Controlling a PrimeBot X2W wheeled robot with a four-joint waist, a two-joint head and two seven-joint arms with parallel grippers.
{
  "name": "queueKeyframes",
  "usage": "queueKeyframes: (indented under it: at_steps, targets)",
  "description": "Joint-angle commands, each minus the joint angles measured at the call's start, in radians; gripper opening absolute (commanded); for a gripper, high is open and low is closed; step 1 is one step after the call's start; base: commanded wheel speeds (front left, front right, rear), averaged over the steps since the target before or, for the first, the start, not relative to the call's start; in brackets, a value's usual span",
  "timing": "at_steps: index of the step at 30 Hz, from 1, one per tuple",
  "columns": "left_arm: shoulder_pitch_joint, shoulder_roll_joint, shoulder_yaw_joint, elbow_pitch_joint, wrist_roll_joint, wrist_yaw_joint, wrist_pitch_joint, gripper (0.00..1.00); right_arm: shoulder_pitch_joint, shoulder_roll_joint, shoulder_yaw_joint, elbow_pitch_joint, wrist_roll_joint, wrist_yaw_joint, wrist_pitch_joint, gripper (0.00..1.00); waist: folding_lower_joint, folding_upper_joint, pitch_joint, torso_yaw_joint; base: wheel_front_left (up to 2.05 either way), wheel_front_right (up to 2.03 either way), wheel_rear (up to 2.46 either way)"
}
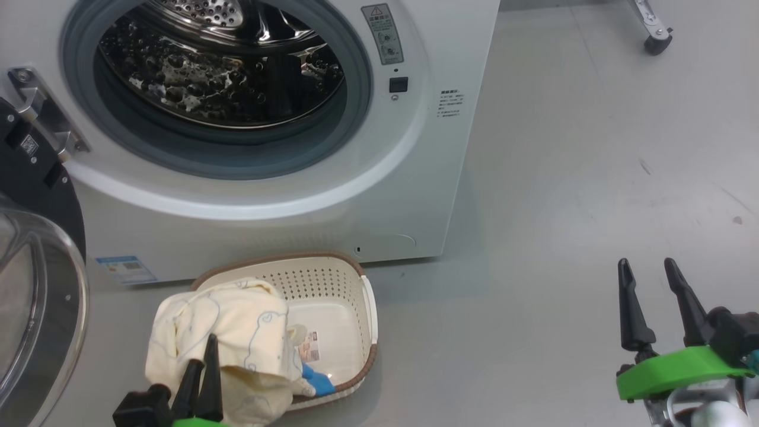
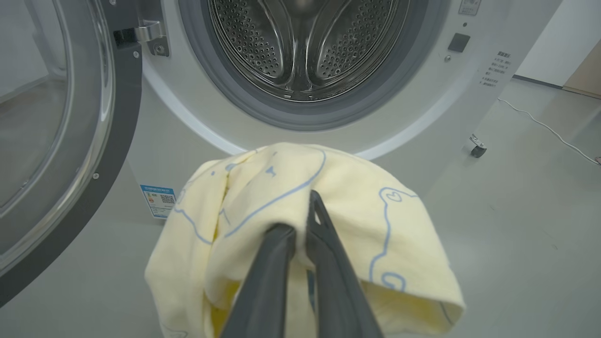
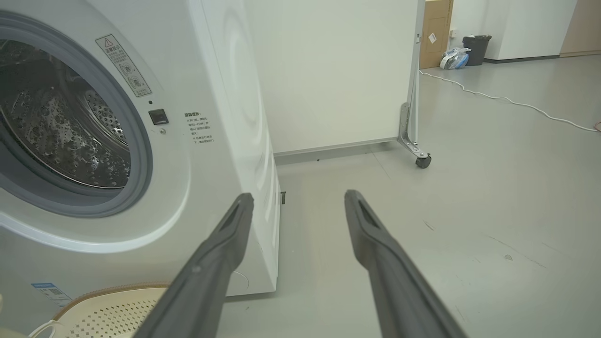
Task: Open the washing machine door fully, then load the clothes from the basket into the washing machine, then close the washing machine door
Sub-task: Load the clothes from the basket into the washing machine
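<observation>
Washer (image 1: 415,178): white front-loader on the grey floor (image 1: 563,207), its steel drum (image 1: 219,77) exposed. Door (image 1: 41,190): swung wide on its hinge at the washer's left side. Basket (image 1: 332,279): on the floor just in front of the washer. Clothes (image 1: 225,332): pale yellow with blue line drawings, bunched over the basket's left end. Left tool (image 1: 203,356): fingers nearly together, pinching a fold of the clothes. Right tool (image 1: 646,264): fingers spread wide, holding nothing, well to the right of the basket.
</observation>
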Motion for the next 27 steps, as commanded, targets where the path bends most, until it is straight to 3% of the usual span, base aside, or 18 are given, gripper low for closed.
queueKeyframes:
  at_steps: [1, 12, 27]
  targets:
    - [-0.022, 0.001, 0.041, -0.044, 0.011, -0.002, -0.015, 0.0, -0.013, -0.011, 0.022, -0.038, -0.009, 0.004, -0.007, 1.0, 0.0001, 0.0, 0.0, 0.001, 0.0, 0.0, 0.0]
    - [-0.064, -0.001, 0.033, -0.044, 0.029, -0.011, -0.015, 0.0, -0.023, -0.011, 0.035, -0.041, 0.0, 0.004, -0.007, 1.0, 0.0001, 0.0, 0.026, 0.001, 0.0, 0.0, 0.0]
    - [-0.276, 0.009, 0.036, 0.025, 0.078, -0.029, -0.015, 0.0, -0.086, -0.011, 0.076, -0.034, 0.036, 0.004, -0.007, 1.0, 0.0001, 0.0, 0.121, -0.032, 0.0, 0.0, 0.0]
